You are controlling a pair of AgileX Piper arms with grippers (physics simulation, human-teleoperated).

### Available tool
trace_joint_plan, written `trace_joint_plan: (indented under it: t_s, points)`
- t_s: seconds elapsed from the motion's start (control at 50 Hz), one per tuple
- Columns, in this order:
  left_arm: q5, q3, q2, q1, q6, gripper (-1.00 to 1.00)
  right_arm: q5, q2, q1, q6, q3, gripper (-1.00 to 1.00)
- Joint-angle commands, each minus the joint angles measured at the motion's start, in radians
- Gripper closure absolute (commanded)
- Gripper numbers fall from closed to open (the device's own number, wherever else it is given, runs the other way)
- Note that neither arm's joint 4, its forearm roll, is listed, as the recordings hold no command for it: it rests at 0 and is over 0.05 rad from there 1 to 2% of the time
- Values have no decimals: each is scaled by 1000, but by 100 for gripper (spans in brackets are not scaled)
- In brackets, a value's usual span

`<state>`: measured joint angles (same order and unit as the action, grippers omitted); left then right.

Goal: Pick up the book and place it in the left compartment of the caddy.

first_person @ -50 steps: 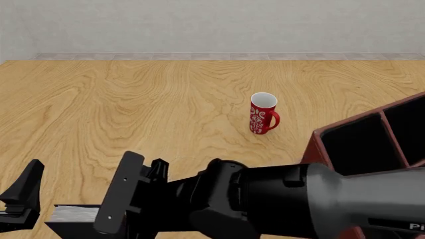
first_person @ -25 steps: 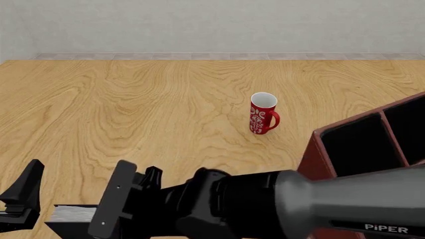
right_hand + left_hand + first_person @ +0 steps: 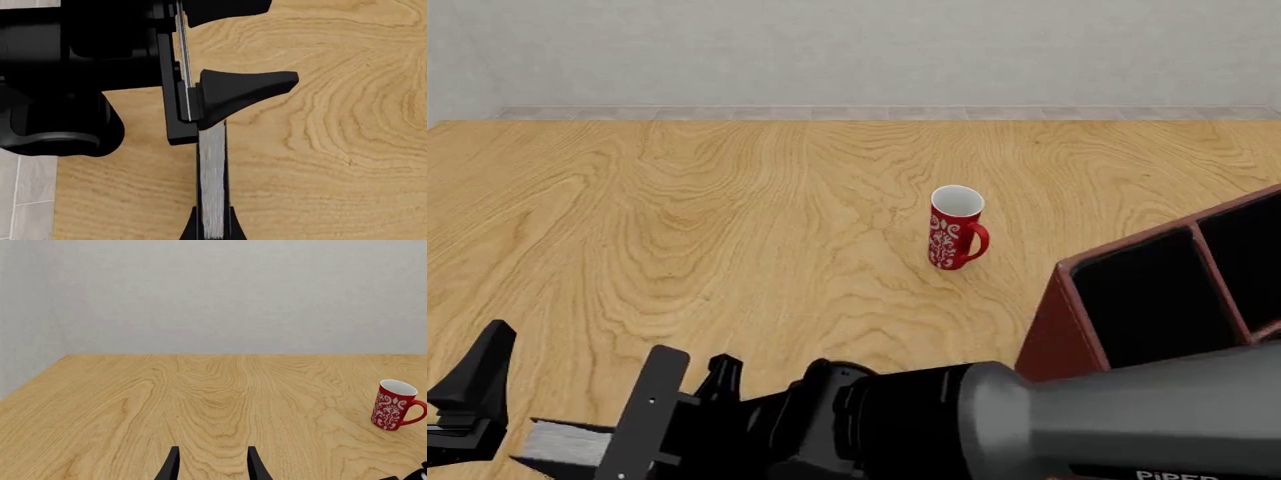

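Note:
The book lies at the table's near left corner, black with a grey-white page edge, slightly tilted. In the right wrist view its page edge runs as a thin grey strip below the lower finger of my right gripper, which is open and not holding it. The right arm crosses the front view and hides most of the book. My left gripper rests just left of the book, open and empty. The caddy stands at the right, its left compartment black-lined.
A red mug with a white pattern stands upright mid-table, left of the caddy; the left wrist view also shows the mug. The left arm's black body sits close beside the book. The table's near edge is right by the book.
The right arm has sunk lower and nearer in the front view. The book's page edge, level before, now sits tilted. The left gripper has not moved.

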<state>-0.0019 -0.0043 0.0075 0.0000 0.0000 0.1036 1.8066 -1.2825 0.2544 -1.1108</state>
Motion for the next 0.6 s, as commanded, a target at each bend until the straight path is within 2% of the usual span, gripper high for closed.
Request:
trace_joint_plan:
  t_s: [0.02, 0.5, 0.6]
  points:
    - [0, 0, 0, 0, 0, -100, -6, -8, 4, -34, -5, 100]
    - [0, 0, 0, 0, 0, -100, 31, -107, 9, -14, 9, 100]
    - [0, 0, 0, 0, 0, -100, 37, -115, 46, 9, -11, 100]
